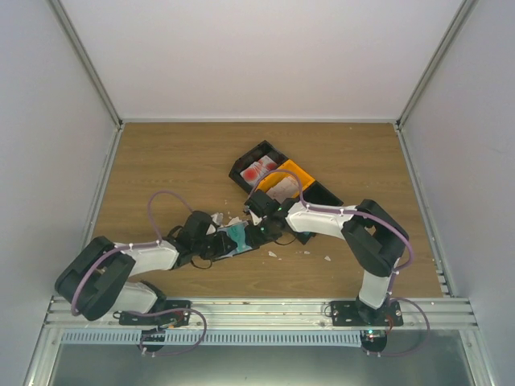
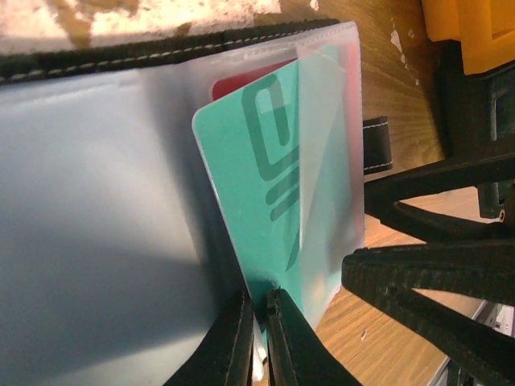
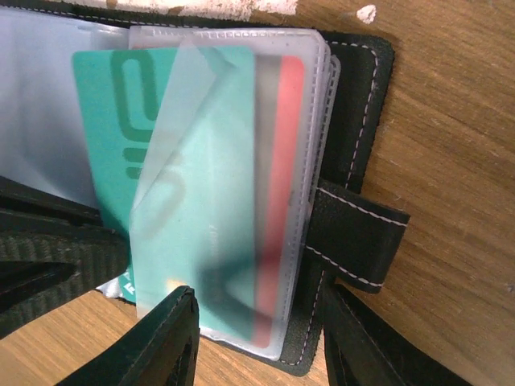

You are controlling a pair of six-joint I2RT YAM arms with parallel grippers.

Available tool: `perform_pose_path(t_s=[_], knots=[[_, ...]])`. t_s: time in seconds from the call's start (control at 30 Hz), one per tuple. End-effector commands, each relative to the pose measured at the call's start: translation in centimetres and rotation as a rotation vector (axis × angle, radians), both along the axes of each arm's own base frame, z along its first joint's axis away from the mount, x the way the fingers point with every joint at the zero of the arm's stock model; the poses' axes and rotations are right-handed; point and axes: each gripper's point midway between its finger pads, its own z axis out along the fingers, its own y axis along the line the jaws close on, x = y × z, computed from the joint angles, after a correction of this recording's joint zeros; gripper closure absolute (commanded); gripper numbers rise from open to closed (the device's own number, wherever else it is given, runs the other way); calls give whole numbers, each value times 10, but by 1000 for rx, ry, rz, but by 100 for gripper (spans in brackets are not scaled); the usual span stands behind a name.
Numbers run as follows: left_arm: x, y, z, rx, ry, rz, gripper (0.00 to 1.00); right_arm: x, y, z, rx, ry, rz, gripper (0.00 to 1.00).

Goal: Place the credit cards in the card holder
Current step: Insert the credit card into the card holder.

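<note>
The black card holder point(image 3: 360, 96) lies open on the wood table, clasp tab point(image 3: 354, 237) to the right. It also shows in the top view point(image 1: 256, 240) and the left wrist view point(image 2: 161, 50). My left gripper point(image 2: 259, 310) is shut on the corner of a teal card point(image 2: 257, 185) that sits partly under a clear sleeve flap. The teal card point(image 3: 113, 121) overlaps a red card point(image 3: 286, 201) inside the sleeves. My right gripper point(image 3: 259, 322) is open, its jaws either side of the holder's near edge beside the tab. Both grippers meet at table centre: left gripper point(image 1: 228, 241), right gripper point(image 1: 261, 227).
Black bins and an orange bin point(image 1: 294, 173) stand just behind the grippers; one black bin holds a red-and-white card point(image 1: 257, 169). White scraps of torn paper point(image 1: 273, 254) lie around the holder and to the right point(image 1: 327, 259). The orange bin corner point(image 2: 475, 32) is close.
</note>
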Motion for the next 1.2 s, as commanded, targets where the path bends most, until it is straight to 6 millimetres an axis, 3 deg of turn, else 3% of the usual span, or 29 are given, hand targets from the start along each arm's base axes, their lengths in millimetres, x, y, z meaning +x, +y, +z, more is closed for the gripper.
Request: perform_pose_path(t_s=[0.0,0.4,0.57,0.87,1.17], knots=[[2,0,-10,53,-5,-36,91,-2,7,0,41,18,31,57],[3,-16,-7,26,-29,-143,92,-3,12,0,58,23,49,57],[4,-19,-1,24,-51,-174,84,9,4,12,31,-50,9,57],[11,-15,26,55,-106,-172,61,36,-23,76,26,-259,-99,53],[26,2,68,143,-196,-95,39,58,-81,128,-63,-427,-181,46]])
